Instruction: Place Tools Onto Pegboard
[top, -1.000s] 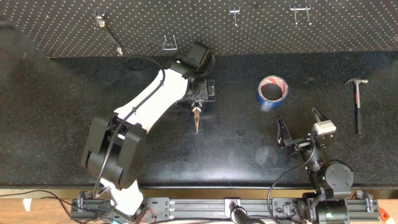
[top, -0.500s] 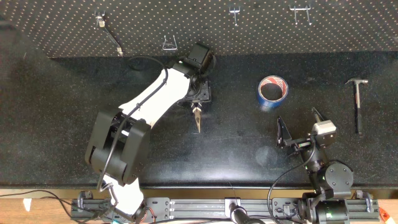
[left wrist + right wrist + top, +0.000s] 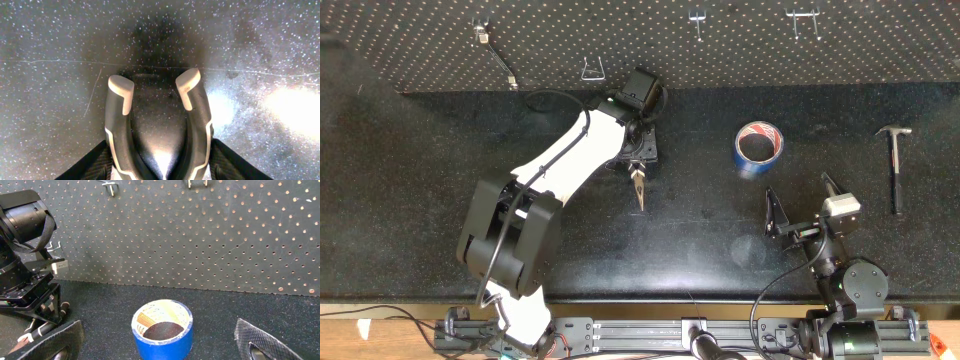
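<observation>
By the pegboard [image 3: 740, 40], left pincer [image 3: 154, 90]: fingers apart, low over the bench [image 3: 420, 180], seemingly at the pliers' handles.
Pliers [image 3: 638, 190]: flat on the bench, tips toward the arm bases.
Right pincer [image 3: 797, 187]: wide apart, near the tape roll [image 3: 758, 148].

I see my left gripper [image 3: 639, 152] low over the handle end of the pliers [image 3: 638, 188], possibly touching. The tape roll [image 3: 758, 148] and hammer [image 3: 895, 170] lie rightward; my right gripper [image 3: 802, 204] sits spread wide.
</observation>
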{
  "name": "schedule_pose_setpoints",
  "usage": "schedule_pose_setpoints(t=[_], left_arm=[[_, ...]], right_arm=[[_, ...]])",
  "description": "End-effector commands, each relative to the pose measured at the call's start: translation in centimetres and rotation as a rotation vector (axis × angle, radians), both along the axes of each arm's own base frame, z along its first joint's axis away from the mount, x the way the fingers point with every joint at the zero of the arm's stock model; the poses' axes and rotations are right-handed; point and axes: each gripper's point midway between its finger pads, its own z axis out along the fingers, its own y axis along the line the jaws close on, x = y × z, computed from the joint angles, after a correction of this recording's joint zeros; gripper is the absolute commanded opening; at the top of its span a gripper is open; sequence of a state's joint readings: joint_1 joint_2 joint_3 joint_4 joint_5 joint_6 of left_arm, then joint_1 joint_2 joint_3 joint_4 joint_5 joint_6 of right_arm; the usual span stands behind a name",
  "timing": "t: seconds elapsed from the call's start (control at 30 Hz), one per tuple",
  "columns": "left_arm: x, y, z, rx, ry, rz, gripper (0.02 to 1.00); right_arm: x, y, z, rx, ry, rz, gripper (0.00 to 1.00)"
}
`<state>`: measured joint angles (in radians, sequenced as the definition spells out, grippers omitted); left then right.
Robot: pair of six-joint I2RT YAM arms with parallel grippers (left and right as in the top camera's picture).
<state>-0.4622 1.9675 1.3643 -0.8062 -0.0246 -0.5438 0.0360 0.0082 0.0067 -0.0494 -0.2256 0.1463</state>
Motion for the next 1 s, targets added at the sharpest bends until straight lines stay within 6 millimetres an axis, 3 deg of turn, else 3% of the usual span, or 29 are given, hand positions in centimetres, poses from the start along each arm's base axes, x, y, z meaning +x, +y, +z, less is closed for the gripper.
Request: schedule_pose_setpoints(t=[0.03,0.13,0.2,0.4,0.47,0.53,0.6,0.67,0.73,0.8,0.9,1.0], left_arm=[[0.2,-1.5,0.5,0.017,-0.037,-0.038,0.027],[-0.2,-2.4,1.6,0.029,-0.069,-0.068,0.027],[0.1,-1.9,3.8,0.037,-0.123,-0.06,0.025],[2.0,4.4,15.8,0.096,-0.446,0.05,0.025],[3.8,6.4,20.2,0.063,-0.605,0.075,0.025],[5.7,7.1,23.2,0.053,-0.736,0.065,0.025],[8.0,6.5,25.3,0.072,-0.86,-0.005,0.027],[9.2,6.4,25.9,0.088,-0.911,-0.021,0.025],[9.8,7.0,25.0,0.122,-0.926,0.008,0.025],[8.8,7.3,24.3,0.102,-0.968,0.016,0.025],[7.3,7.3,25.3,0.011,-1.151,0.036,0.027],[8.3,7.4,25.3,0.014,-1.248,0.06,0.025]], right_arm=[[0.0,0.1,-0.1,0.013,0.005,0.0,0.985],[0.0,0.1,-0.1,0.013,0.005,0.0,0.985],[0.0,0.1,-0.1,0.013,0.005,0.001,0.985],[0.0,0.1,-0.1,0.013,0.005,0.001,0.987],[0.0,0.1,-0.1,0.013,0.005,0.0,0.987],[0.0,0.1,-0.1,0.013,0.005,0.0,0.985],[0.0,0.1,-0.1,0.013,0.005,0.0,0.985],[0.0,0.1,-0.1,0.013,0.005,0.0,0.985],[0.0,0.1,-0.1,0.013,0.005,0.0,0.985],[0.0,0.1,-0.1,0.013,0.005,0.0,0.985],[0.0,0.1,-0.1,0.013,0.005,0.0,0.987],[0.0,0.1,-0.1,0.013,0.005,0.0,0.985]])
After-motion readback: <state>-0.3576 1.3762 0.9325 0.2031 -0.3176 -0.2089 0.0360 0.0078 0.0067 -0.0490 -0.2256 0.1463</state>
